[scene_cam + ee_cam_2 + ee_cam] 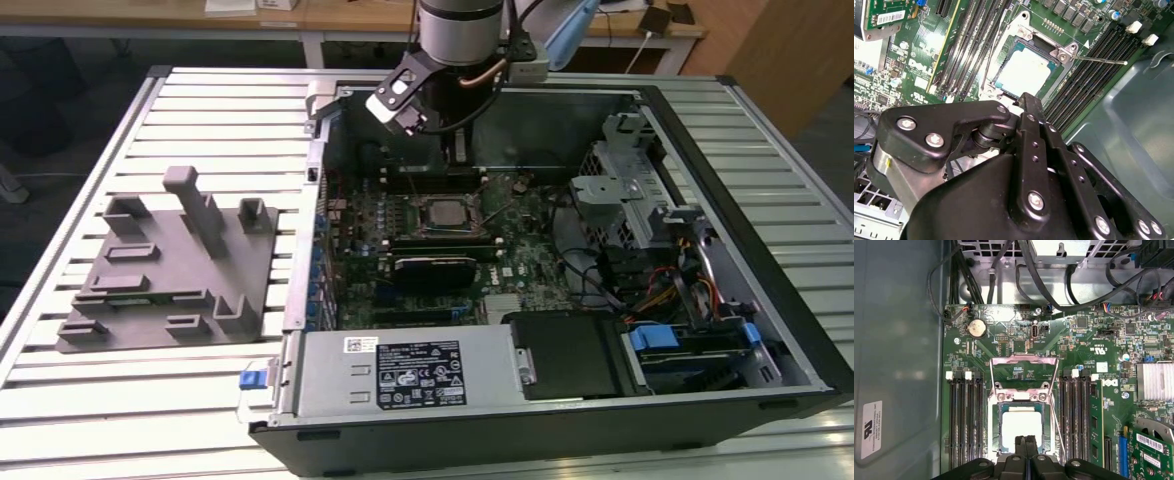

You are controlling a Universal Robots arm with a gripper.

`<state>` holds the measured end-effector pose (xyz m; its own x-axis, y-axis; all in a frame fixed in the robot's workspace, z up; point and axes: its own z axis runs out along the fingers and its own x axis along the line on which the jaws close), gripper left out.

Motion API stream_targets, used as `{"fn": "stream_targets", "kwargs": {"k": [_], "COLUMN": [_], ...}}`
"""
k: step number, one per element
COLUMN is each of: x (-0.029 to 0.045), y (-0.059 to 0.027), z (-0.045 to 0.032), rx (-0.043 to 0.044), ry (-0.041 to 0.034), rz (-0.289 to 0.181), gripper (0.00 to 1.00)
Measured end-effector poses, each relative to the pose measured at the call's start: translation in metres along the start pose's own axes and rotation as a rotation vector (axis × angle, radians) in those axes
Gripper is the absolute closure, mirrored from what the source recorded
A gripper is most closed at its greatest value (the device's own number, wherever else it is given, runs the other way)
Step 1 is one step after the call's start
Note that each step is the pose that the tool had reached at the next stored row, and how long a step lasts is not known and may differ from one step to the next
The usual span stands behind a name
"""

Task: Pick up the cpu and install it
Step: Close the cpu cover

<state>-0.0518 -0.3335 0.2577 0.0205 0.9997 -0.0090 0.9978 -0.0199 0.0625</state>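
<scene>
The cpu (1023, 423) (1023, 72) is a pale square chip lying flat inside the metal-framed socket (995, 390) on the motherboard, with the socket's hinged plate (1024, 360) swung up and open. In the exterior view the socket (441, 212) sits mid-board inside the open computer case. My gripper (1025, 441) (1029, 100) (457, 150) hangs just above one edge of the cpu. Its two black fingers are pressed together, shut, with nothing visible between them. The thin socket lever (1099, 60) sticks out sideways from the socket.
Rows of memory slots (964, 420) flank the socket on both sides. The case's metal wall (899, 365) stands close by. A power supply (400, 375) and a drive cage (627, 190) fill the case's other corners. A grey fixture (167, 270) sits on the slatted table at the exterior view's left.
</scene>
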Motion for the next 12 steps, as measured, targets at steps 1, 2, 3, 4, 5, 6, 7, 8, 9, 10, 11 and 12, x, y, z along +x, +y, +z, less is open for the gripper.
{"fn": "stream_targets", "kwargs": {"k": [1,2,3,4,5,6,7,8,9,10,11,12], "x": [0.0000,0.0000,0.0000,0.0000,0.0000,0.0000,0.0000,0.0000,-0.0001,0.0000,0.0000,-0.0001], "y": [0.0000,0.0000,0.0000,0.0000,0.0000,0.0000,0.0000,0.0000,0.0000,0.0001,0.0002,0.0003], "z": [0.0000,0.0000,0.0000,0.0000,0.0000,0.0000,0.0000,-0.0001,-0.0007,-0.0014,-0.0026,-0.0049], "rx": [0.0000,0.0000,0.0000,0.0000,0.0000,0.0000,0.0000,0.0000,0.0003,0.0003,0.0001,0.0001], "ry": [0.0000,0.0000,0.0000,-0.0001,0.0000,0.0000,0.0000,0.0000,-0.0005,-0.0004,-0.0002,-0.0001], "rz": [0.000,0.000,0.000,0.000,0.000,0.000,0.000,0.000,0.000,0.000,0.000,0.000], "gripper": [0.89,0.89,0.89,0.89,0.89,0.89,0.89,0.89,0.89,0.89,0.89,0.89]}}
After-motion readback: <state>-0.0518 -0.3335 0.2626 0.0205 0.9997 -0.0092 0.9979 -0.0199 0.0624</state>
